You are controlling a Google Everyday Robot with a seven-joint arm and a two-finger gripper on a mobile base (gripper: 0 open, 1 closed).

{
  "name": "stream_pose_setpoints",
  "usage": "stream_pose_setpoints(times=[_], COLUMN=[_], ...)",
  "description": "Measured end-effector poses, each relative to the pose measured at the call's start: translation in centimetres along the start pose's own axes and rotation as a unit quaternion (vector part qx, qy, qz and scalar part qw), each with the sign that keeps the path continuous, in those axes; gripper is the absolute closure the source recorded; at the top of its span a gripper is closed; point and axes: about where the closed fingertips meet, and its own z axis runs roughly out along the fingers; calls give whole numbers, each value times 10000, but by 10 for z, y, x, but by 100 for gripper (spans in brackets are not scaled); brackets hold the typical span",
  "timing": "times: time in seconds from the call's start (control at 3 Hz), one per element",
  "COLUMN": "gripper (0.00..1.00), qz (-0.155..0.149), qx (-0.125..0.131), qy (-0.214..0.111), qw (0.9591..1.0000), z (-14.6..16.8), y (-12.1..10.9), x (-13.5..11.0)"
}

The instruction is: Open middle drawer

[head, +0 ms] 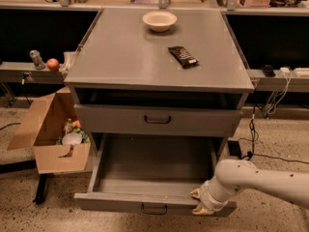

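Observation:
The middle drawer [149,202] is pulled far out of the grey cabinet, and its shallow grey interior [154,163] shows with nothing in it. Its small dark loop handle [154,209] sits at the centre of the front panel. My gripper [199,202] is at the right end of that front panel, against its top edge and well right of the handle. The white arm [260,180] reaches in from the lower right. The drawer above [157,120], with its own dark handle, is closed.
A white bowl [159,20] and a dark snack bar [182,56] lie on the cabinet top [120,57]. An open cardboard box [53,134] with items stands on the floor at left. Cables [253,129] hang at right. An apple [53,64] sits on the left shelf.

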Motion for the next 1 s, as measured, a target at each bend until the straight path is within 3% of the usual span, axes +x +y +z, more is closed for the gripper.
stream_pose_setpoints(times=[0.67, 1.0], gripper=[0, 0], qz=[0, 0], qx=[-1, -1], qy=[0, 0], qw=[10000, 10000], z=[0, 0], y=[0, 0], x=[0, 0])
